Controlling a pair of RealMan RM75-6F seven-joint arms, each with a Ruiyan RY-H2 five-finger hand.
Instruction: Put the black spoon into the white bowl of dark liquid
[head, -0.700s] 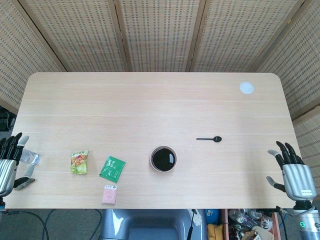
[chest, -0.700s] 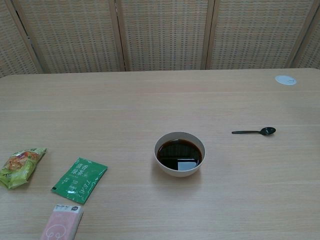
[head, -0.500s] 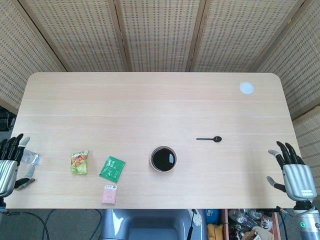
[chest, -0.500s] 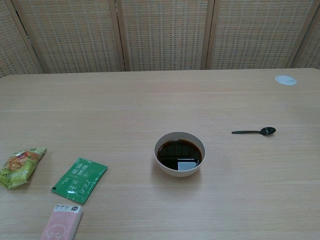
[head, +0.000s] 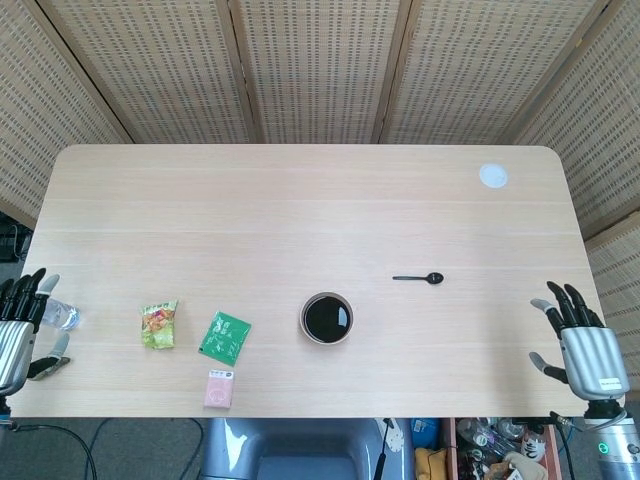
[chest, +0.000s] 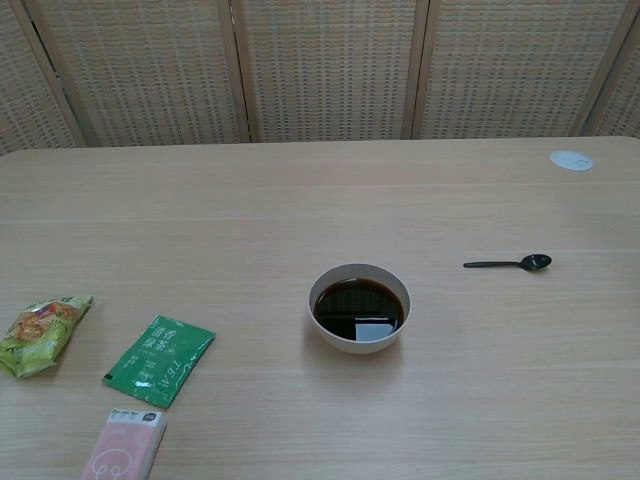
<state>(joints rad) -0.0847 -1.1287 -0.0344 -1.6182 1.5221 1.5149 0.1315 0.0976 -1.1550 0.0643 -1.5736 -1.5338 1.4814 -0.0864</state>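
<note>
At the near edge of the table (head: 300, 200) the right hand (head: 585, 345) sits at the right corner, empty, fingers spread and pointing toward the far side; the left hand (head: 20, 330) sits at the opposite near corner, also empty with fingers apart, beside a small clear bottle (head: 60, 317). Neither hand shows in the chest view. Further in, near the middle, stands the white bowl (head: 327, 318) of dark liquid. A little beyond and to its right lies the black spoon (head: 420, 278), flat on the wood, its long axis running across the table: scoop end toward the right hand, handle tip toward the bowl. It lies forward and inward of the right hand, clearly nearer to it than to the left, so the right arm looks like the one to reach, and the carry to the bowl would be short and leftward.
</note>
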